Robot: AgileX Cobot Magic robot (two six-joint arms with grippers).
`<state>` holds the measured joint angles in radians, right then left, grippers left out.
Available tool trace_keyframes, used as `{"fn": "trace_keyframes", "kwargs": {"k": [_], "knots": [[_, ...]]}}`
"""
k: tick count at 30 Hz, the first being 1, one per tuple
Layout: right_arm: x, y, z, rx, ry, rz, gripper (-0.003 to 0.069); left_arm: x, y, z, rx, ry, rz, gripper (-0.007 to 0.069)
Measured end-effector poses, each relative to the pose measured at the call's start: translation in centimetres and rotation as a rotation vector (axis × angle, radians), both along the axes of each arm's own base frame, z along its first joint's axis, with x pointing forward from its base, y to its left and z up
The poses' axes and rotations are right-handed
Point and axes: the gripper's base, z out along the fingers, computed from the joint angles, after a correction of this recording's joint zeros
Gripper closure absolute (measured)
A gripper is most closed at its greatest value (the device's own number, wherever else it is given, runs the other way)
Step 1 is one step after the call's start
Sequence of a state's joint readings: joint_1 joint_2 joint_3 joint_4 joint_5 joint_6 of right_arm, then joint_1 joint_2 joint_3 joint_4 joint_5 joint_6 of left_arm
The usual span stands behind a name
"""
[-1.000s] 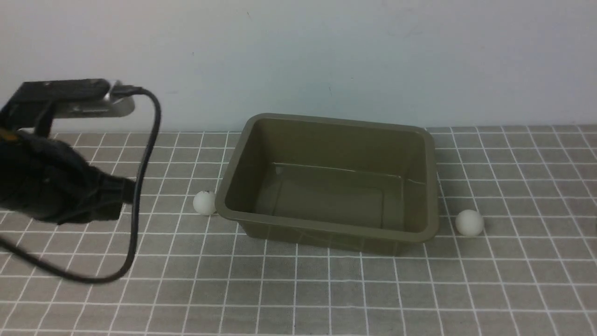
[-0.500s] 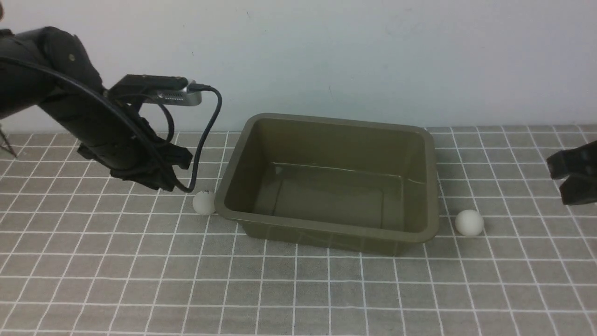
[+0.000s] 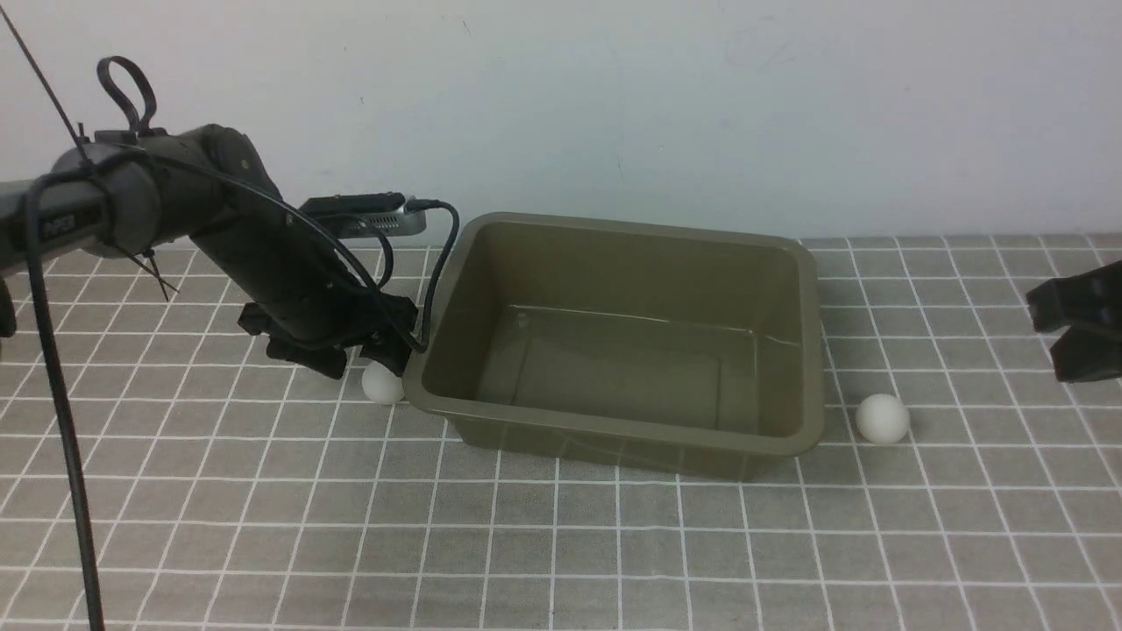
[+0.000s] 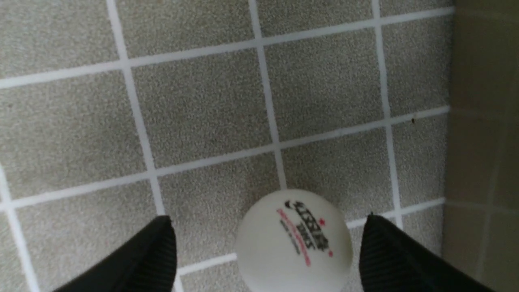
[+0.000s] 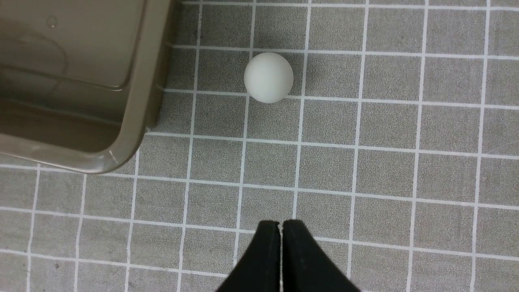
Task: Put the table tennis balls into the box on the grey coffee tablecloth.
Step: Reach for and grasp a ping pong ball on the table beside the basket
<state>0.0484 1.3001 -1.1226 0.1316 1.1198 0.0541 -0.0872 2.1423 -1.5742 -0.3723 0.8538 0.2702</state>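
"How many balls are there?"

"Two white balls, one (image 3: pixel 382 384) just beside the box's left end, the other (image 3: pixel 883 419) near its right end."

"And boxes?"

"One olive-green box (image 3: pixel 614 368), upright with its mouth facing up, on the one grey cloth (image 3: pixel 561 543). Its long axis runs left to right, slightly slanted, the right end nearer."

"The hands?"

"Two. The left hand (image 4: pixel 267 247) is spread wide, its fingers either side of the left ball; whether they touch it, one cannot tell. The right hand (image 5: pixel 280 227) is clenched on nothing, well apart from the box, to its right."
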Motion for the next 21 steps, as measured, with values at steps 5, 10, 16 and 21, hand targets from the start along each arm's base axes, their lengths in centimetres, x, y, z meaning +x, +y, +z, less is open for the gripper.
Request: {"fn": "trace_keyframes", "kwargs": {"k": [5, 10, 16, 21], "knots": [[0.0, 0.0, 0.0, 0.001, 0.0, -0.002, 0.0659, 0.1, 0.0, -1.1, 0.01, 0.023, -0.004, 0.0188], [0.0, 0.0, 0.0, 0.002, -0.005, -0.004, 0.0659, 0.1, 0.2, -1.2, 0.027, 0.033, -0.02, 0.027], [0.5, 0.0, 0.1, 0.006, -0.041, -0.022, 0.0659, 0.4, 0.9, 4.6, 0.098, 0.001, -0.054, 0.027], [2.3, 0.0, -0.4, 0.021, -0.082, -0.058, 0.0644, -0.5, -1.0, 13.0, 0.01, -0.126, -0.083, 0.027]]}}
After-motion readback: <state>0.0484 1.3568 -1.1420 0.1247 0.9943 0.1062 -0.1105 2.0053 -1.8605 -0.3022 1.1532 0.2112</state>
